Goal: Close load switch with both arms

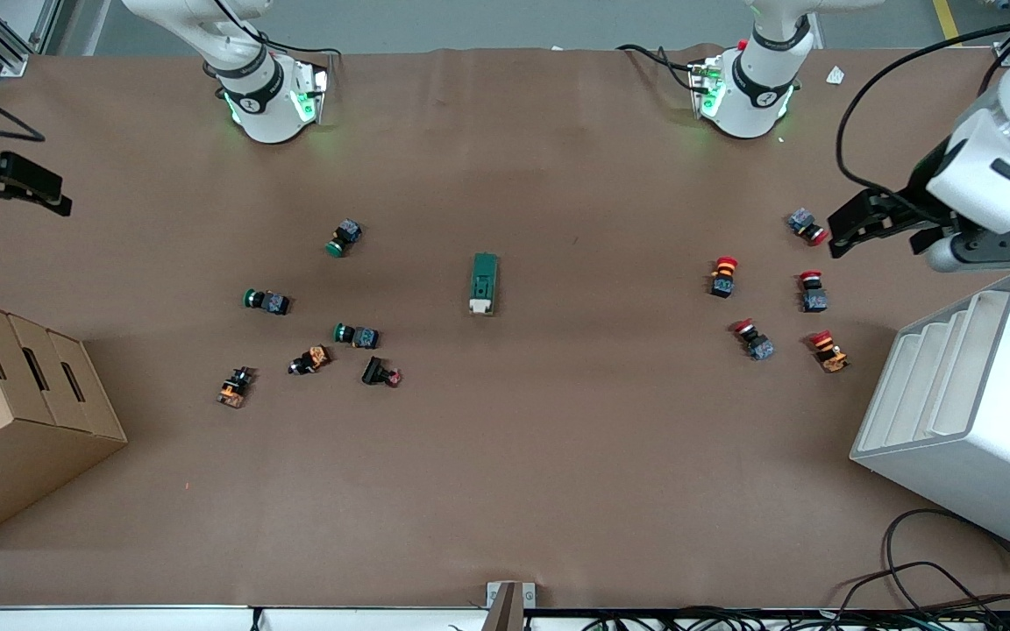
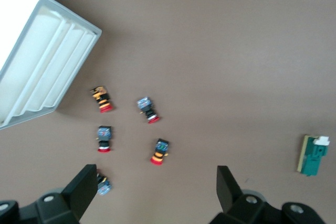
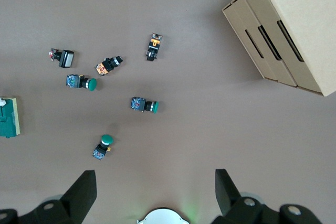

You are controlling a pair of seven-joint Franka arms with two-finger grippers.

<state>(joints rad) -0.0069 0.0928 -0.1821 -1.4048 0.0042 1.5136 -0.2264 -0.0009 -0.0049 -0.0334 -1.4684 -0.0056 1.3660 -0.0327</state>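
Load switch (image 1: 484,283) lies flat mid-tabletop (image 1: 558,456), roughly between the two arm bases, long axis running toward the front camera, white lever end nearer that camera. Nothing touches it. Also visible at the edge of both wrist views (image 2: 314,154) (image 3: 9,117).

Left claw (image 1: 875,226) hangs in the air at the left arm's end of the tabletop, over the spot beside the red-capped buttons (image 1: 768,302), near the white stepped tray (image 1: 978,394). Fingers (image 2: 81,190) spread wide, holding nothing.

Right claw (image 1: 10,186) hangs at the right arm's end, above the tabletop edge, over the area next to the cardboard box (image 1: 14,412). Fingers (image 3: 81,192) spread wide too, empty.

Green-capped buttons (image 1: 330,289) plus a few orange-and-black ones (image 1: 308,360) are scattered between the switch and the box. Both claws sit well apart from the switch.
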